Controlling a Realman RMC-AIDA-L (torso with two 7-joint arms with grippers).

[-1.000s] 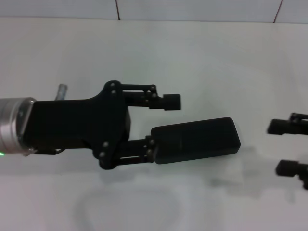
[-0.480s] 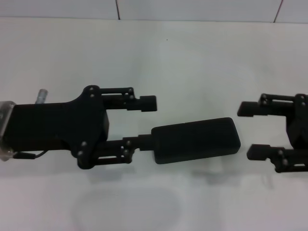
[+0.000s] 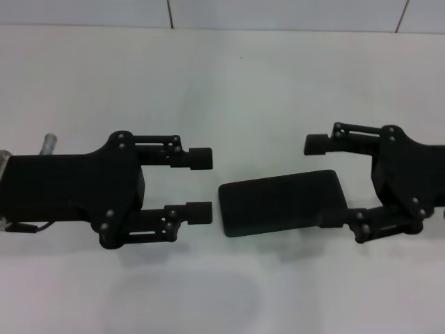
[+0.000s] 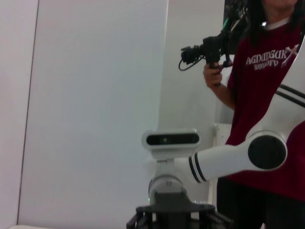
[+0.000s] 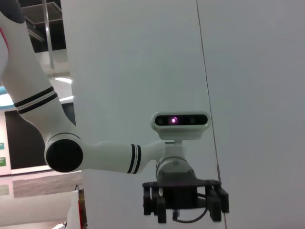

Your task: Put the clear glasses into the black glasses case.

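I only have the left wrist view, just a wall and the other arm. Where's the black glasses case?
Observer: The black glasses case lies on the white table, below both grippers.
Operator: Open or closed?
Observer: Its lid is closed.
Operator: And the grippers?
Observer: The left gripper is open, well above the table, just short of the case's left end; the right gripper is open, its near finger high above the right end.

The glasses case (image 3: 282,203) lies on the table (image 3: 264,83). The left gripper (image 3: 200,185) is well above it, just short of its left end. The right gripper (image 3: 321,182) is high above its right end.
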